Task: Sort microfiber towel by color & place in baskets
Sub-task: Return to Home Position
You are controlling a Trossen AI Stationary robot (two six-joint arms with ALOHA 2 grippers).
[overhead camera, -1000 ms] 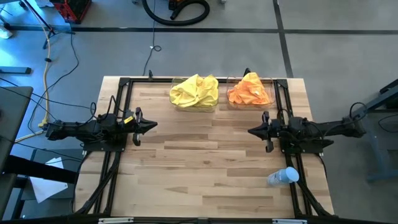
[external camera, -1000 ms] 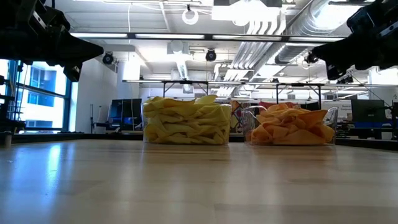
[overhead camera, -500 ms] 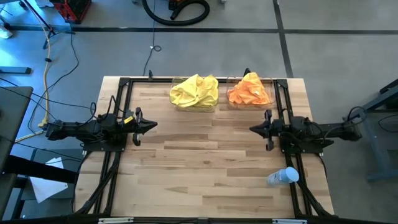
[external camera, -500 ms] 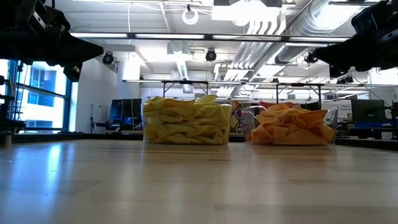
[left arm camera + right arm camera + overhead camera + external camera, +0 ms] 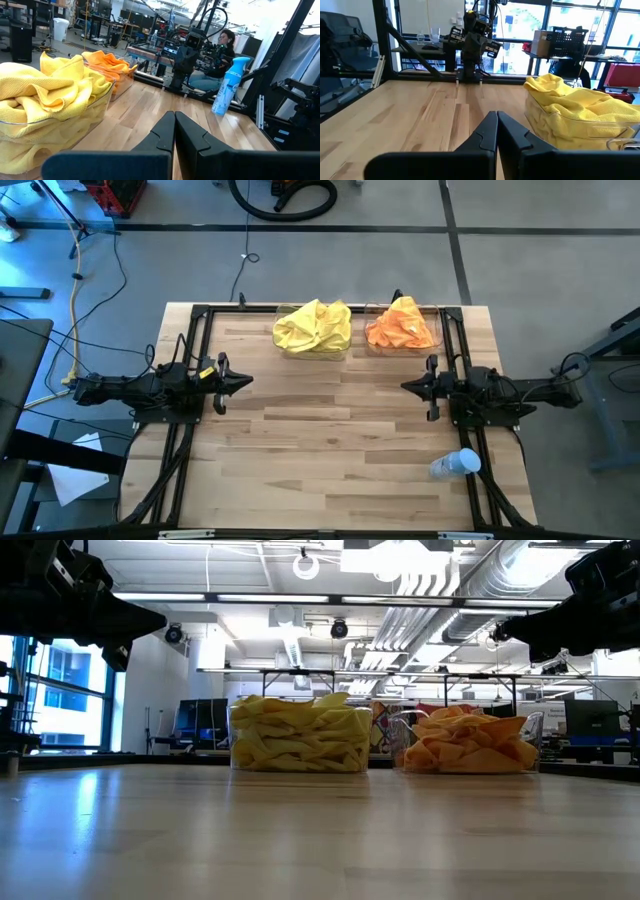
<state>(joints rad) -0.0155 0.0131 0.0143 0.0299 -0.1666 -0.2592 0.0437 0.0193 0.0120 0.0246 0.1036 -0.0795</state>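
Observation:
Yellow microfiber towels (image 5: 313, 326) are heaped in the left clear basket (image 5: 299, 740) at the table's far edge. Orange towels (image 5: 401, 325) fill the right clear basket (image 5: 465, 745) beside it. My left gripper (image 5: 247, 380) hovers shut over the table's left side, pointing level toward the right. My right gripper (image 5: 404, 388) hovers shut over the right side, pointing level toward the left. Neither holds anything. The left wrist view shows both baskets, yellow (image 5: 45, 97) nearer and orange (image 5: 107, 62) behind; the right wrist view shows the yellow pile (image 5: 580, 112).
A blue spray bottle stands on the table near the right arm's base. A black metal frame (image 5: 200, 315) runs along the table's sides. Bare wood lies between the two grippers. A person (image 5: 222, 47) sits beyond the table.
My right gripper has drawn back a little toward the table's right edge and rolled slightly about its own axis, staying shut. The towels, the baskets and the left arm have kept still.

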